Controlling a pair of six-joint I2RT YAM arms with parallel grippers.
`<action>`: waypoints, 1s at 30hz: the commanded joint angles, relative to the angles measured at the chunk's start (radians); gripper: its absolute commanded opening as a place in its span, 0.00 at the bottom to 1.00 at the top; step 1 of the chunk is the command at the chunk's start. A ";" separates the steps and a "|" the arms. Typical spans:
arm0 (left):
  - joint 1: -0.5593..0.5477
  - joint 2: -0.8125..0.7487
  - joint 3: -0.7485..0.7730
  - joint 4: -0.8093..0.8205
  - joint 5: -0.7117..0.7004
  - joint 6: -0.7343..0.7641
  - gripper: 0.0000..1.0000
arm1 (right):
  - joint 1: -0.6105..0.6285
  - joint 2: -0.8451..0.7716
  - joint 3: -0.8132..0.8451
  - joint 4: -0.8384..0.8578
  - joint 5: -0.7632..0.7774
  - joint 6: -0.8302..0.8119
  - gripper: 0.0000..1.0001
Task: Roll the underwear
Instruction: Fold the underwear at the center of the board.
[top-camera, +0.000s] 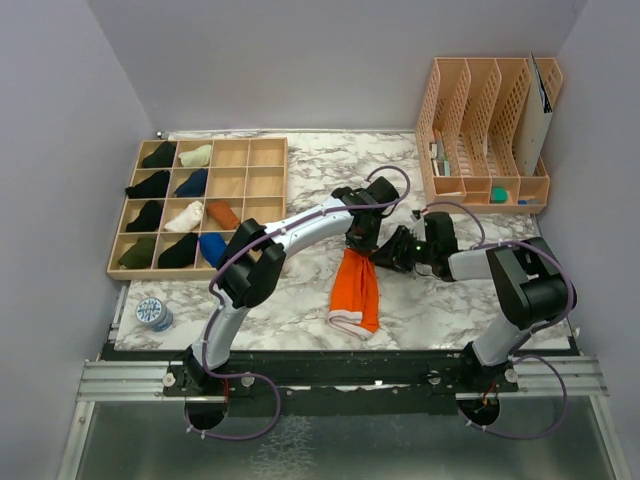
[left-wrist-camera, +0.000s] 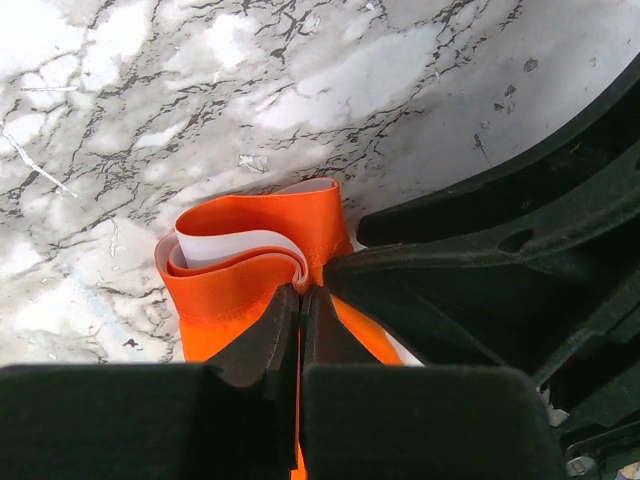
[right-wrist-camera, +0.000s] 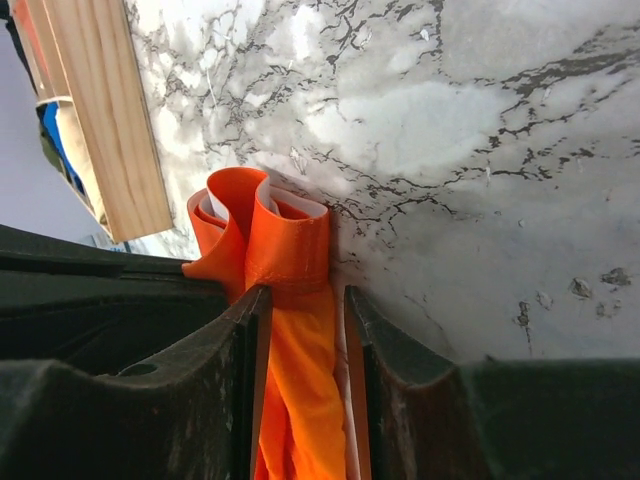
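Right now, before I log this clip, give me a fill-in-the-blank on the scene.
The underwear lying on the table is ___. The left gripper is ___ on its curled end. The divided wooden tray stands on the table's ___ side. Missing: orange; shut; left.

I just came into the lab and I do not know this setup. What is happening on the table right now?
Both arms are working on the orange underwear, which lies on the marble table. The left gripper is shut on its far end, where the cloth is curled into a first loop. The right gripper is partly open around the same end on the other side. The rest of the cloth lies unrolled, stretching toward the arms' bases.
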 joint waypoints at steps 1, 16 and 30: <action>0.005 0.002 0.013 0.001 0.015 0.007 0.00 | -0.011 0.014 -0.028 0.079 -0.039 0.041 0.41; 0.017 -0.024 -0.009 0.001 0.010 0.013 0.00 | -0.025 0.001 0.043 -0.002 -0.048 0.022 0.43; 0.017 -0.018 0.014 0.050 0.180 -0.013 0.00 | -0.024 0.124 0.056 -0.007 -0.054 -0.038 0.11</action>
